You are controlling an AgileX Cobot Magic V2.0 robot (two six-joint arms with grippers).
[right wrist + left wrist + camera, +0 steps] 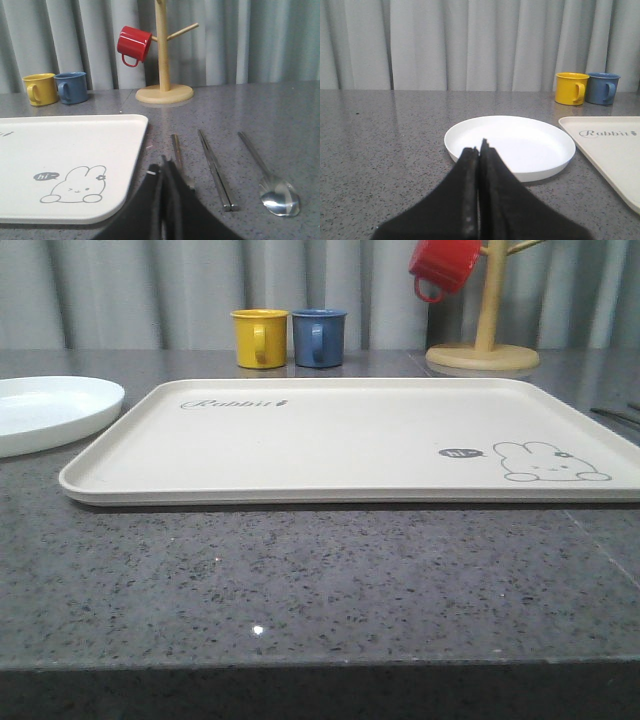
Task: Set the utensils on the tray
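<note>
Because nothing had yet been loaded, the tray (340,440) lay bare at the centre of the stone table (300,580), its rabbit print toward the robot's right. The white plate (512,145) sat just beside the tray's left edge, apart from it. The left gripper (480,150) was poised low in front of the plate with its fingers pressed together on nothing, a stance that suited an approach, not a grasp. On the right of the tray, the fork (178,155), the chopsticks (216,167) and the spoon (272,187) lay side by side on the table, handles pointing away, presumably laid out for picking one by one. The right gripper (164,167) was likewise closed and empty, hovering over the fork's near end. Yellow mug (260,337), blue mug (318,336) and the red mug (134,45) on its wooden stand (163,75) stood behind, outside the work.
</note>
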